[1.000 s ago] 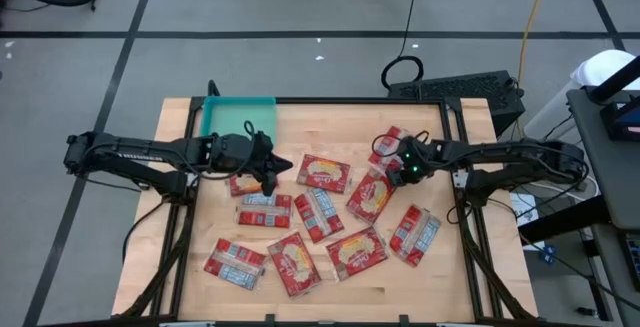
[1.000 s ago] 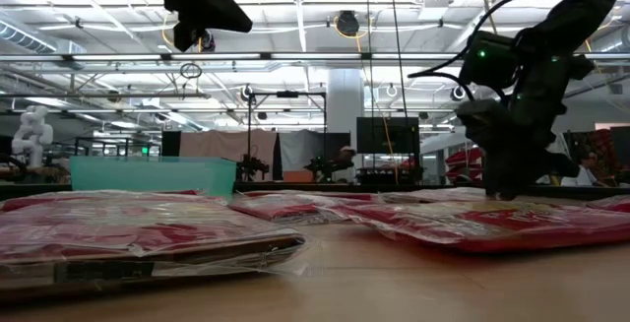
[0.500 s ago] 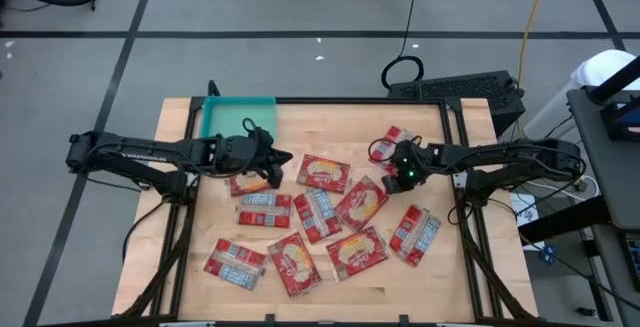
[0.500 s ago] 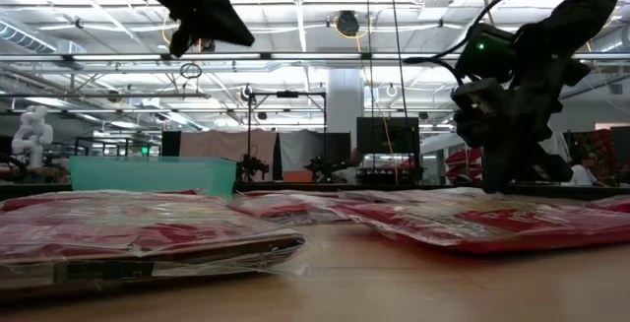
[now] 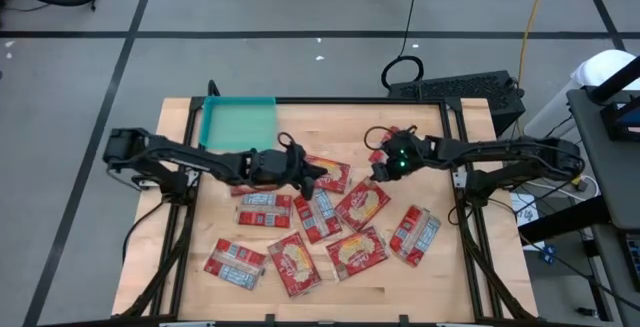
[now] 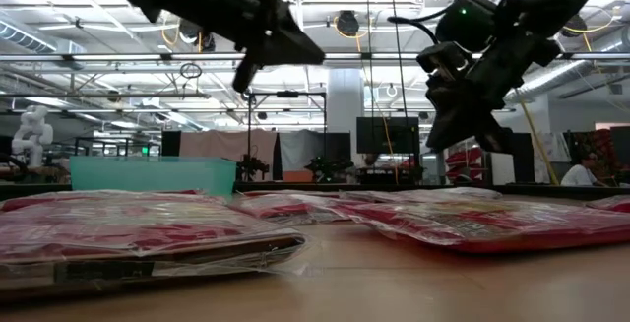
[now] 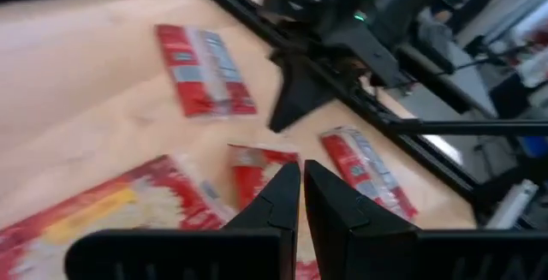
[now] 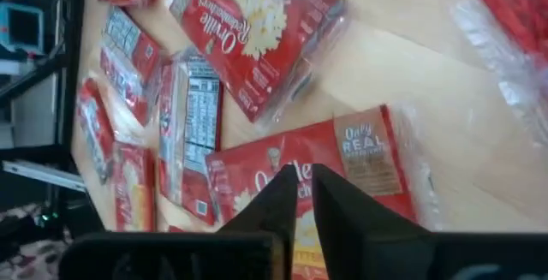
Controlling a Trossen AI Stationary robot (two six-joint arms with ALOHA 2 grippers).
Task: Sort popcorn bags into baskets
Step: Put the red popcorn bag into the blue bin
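Beyond the wooden table (image 5: 420, 267), the low view showed a workshop hall that the overhead view missed. From above, red popcorn bags (image 5: 318, 214) lay scattered over the table's middle and near side, and the teal basket (image 5: 238, 122) sat at the far left corner with nothing visible inside. Over the bags, the left gripper (image 5: 317, 172) hung with fingers (image 7: 272, 201) pressed together, holding nothing. The right gripper (image 5: 377, 170), raised clear, also had fingers (image 8: 276, 196) nearly together, empty.
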